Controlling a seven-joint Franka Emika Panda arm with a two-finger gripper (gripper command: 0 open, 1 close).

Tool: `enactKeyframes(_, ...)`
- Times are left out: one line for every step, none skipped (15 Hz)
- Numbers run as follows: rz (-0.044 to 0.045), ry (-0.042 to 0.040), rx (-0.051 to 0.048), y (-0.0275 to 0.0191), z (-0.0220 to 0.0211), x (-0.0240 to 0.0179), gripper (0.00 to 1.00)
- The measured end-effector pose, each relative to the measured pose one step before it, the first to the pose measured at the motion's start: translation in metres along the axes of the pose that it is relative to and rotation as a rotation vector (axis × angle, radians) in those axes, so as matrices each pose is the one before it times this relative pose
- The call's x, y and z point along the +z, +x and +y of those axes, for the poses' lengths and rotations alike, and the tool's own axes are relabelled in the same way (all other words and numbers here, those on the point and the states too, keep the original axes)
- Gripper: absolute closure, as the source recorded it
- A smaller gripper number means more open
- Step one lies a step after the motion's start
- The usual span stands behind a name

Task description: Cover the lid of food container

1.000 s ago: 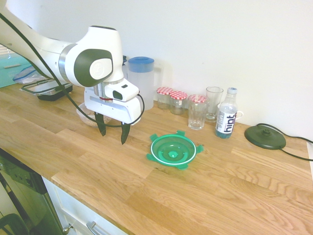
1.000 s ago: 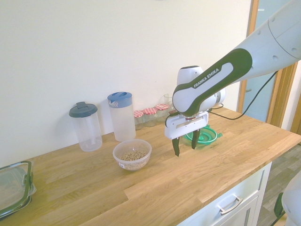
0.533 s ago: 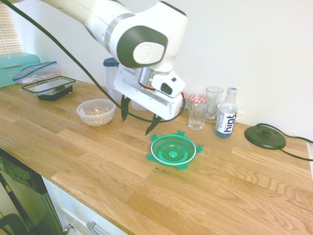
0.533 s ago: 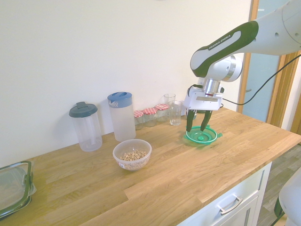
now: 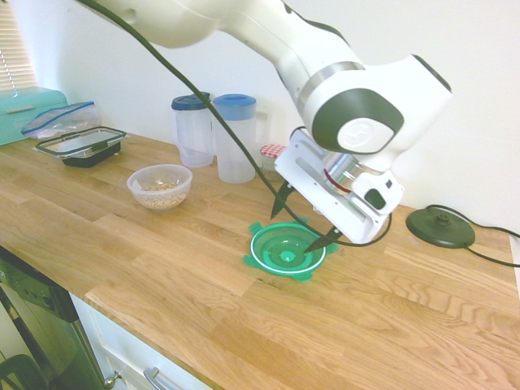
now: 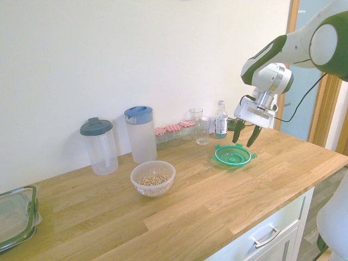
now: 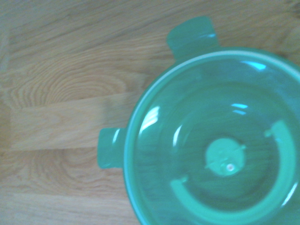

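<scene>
Gleaming green, the lid [image 5: 288,249] lies flat (clips splayed) — the tool [image 5: 302,221] gapes, empty.

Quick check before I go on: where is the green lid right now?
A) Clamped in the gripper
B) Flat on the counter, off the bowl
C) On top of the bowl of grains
B: the lid lies on the wooden counter, apart from the bowl.
</scene>
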State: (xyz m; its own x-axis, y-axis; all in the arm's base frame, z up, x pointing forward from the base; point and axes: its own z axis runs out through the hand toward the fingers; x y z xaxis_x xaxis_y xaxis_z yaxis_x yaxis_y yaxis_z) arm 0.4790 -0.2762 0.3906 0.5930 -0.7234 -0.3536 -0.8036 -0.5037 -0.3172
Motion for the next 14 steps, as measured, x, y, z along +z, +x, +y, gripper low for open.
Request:
enactKeyframes(-0.00804,0.00640,0.00965,0.01251,0.00520,-0.00212,0.00)
enactKeyframes(-0.00857,0.00707,0.01066,0.01179,0.00622,-0.00244,0.00)
enactKeyframes(-0.01184,0.01087,0.00727,0.01097,0.00672,-0.00226,0.00)
enactKeyframes(-0.01228,0.00950,0.00478,0.00928,0.00613,-0.00187,0.00)
enactKeyframes(-0.01624,0.00974,0.00168,0.00823,0.00541,-0.00046,0.00)
enactKeyframes(-0.02120,0.01502,-0.00405,0.00750,0.00447,0.00211,0.00)
enactKeyframes(-0.02313,0.01133,-0.00548,0.00610,0.00169,0.00534,0.00)
enactKeyframes(-0.02212,0.00917,-0.00498,0.00507,0.00063,0.00800,0.00)
enactKeyframes(-0.02192,0.00792,-0.00353,0.00422,-0.00015,0.00911,0.00)
enactKeyframes(-0.02533,0.00987,-0.00597,0.00283,-0.00118,0.00794,0.00)
enactKeyframes(-0.02101,0.01002,-0.00686,0.00214,-0.00092,0.00670,0.00)
enactKeyframes(-0.01461,0.00621,-0.00608,0.00132,-0.00041,0.00521,0.00)
enactKeyframes(-0.01347,0.00611,-0.00405,-0.00013,-0.00082,0.00318,0.00)
enactKeyframes(-0.00895,0.00579,-0.00447,-0.00078,-0.00140,0.00163,1.00)
